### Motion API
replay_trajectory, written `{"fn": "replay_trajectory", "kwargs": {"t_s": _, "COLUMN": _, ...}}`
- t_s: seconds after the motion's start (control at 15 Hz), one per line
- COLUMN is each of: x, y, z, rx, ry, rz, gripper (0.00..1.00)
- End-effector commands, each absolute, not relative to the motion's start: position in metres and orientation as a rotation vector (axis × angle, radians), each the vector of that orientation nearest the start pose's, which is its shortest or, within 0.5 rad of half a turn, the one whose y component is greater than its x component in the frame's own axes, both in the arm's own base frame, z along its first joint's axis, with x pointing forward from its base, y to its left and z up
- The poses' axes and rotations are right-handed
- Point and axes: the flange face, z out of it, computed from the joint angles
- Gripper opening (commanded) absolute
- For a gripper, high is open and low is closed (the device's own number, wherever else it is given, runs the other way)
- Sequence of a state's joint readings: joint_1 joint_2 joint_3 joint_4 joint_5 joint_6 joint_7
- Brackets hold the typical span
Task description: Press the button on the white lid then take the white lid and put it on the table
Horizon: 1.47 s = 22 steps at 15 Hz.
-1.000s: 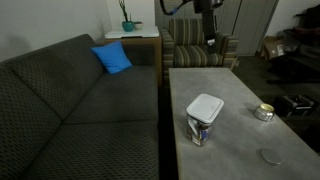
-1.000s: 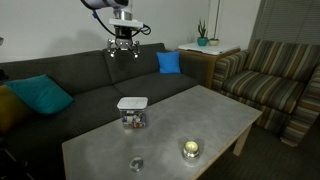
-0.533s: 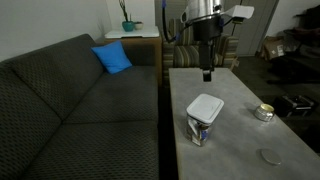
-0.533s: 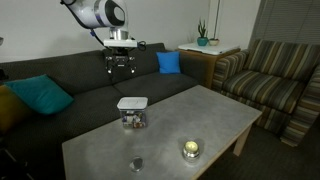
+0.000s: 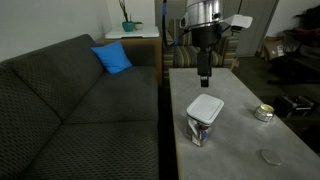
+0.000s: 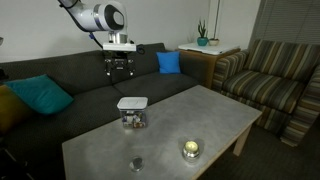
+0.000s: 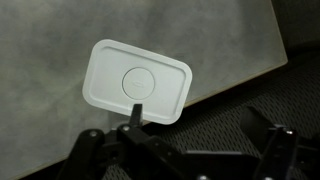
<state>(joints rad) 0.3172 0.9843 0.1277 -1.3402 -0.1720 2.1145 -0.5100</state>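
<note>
The white lid (image 5: pixel 205 106) sits closed on a small clear container (image 5: pixel 199 130) on the table (image 5: pixel 235 85), near the edge by the sofa. It also shows in an exterior view (image 6: pixel 132 102). In the wrist view the lid (image 7: pixel 137 82) is a rounded rectangle with a round button (image 7: pixel 138 80) in its middle. My gripper (image 5: pixel 204 75) hangs in the air above and just behind the lid, apart from it. It is open and empty, as seen in an exterior view (image 6: pixel 120 68) and the wrist view (image 7: pixel 197 113).
A small round metal tin (image 5: pixel 264 112) and a flat grey disc (image 5: pixel 270 156) lie on the table. A dark grey sofa (image 5: pixel 90 110) with a blue cushion (image 5: pixel 113 57) runs along the table's edge. A striped armchair (image 5: pixel 198 52) stands behind.
My gripper has come down from high near the armchair toward the lid, a long way at first and a little more in the last half second. The lid and container have not moved.
</note>
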Motion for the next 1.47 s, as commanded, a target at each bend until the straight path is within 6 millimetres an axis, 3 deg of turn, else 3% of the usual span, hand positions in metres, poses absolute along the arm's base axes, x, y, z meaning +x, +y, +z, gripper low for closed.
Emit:
{"fn": "replay_trajectory", "kwargs": {"t_s": 0.0, "x": 0.652, "y": 0.284, "z": 0.117, "rx": -2.750, "ry": -1.525, "rz": 0.318, "gripper": 1.00}}
{"fn": "replay_trajectory", "kwargs": {"t_s": 0.33, "x": 0.654, "y": 0.280, "z": 0.105, "rx": -2.851, "ry": -1.555, "rz": 0.320, "gripper": 1.00}}
{"fn": "replay_trajectory", "kwargs": {"t_s": 0.6, "x": 0.658, "y": 0.267, "z": 0.077, "rx": -2.922, "ry": -1.507, "rz": 0.218, "gripper": 1.00}}
{"fn": "replay_trajectory", "kwargs": {"t_s": 0.73, "x": 0.658, "y": 0.262, "z": 0.061, "rx": -2.939, "ry": -1.445, "rz": 0.161, "gripper": 0.74}}
{"fn": "replay_trajectory", "kwargs": {"t_s": 0.93, "x": 0.656, "y": 0.261, "z": 0.046, "rx": -2.953, "ry": -1.366, "rz": 0.118, "gripper": 0.52}}
{"fn": "replay_trajectory", "kwargs": {"t_s": 1.4, "x": 0.651, "y": 0.265, "z": 0.054, "rx": -3.006, "ry": -1.333, "rz": 0.060, "gripper": 0.03}}
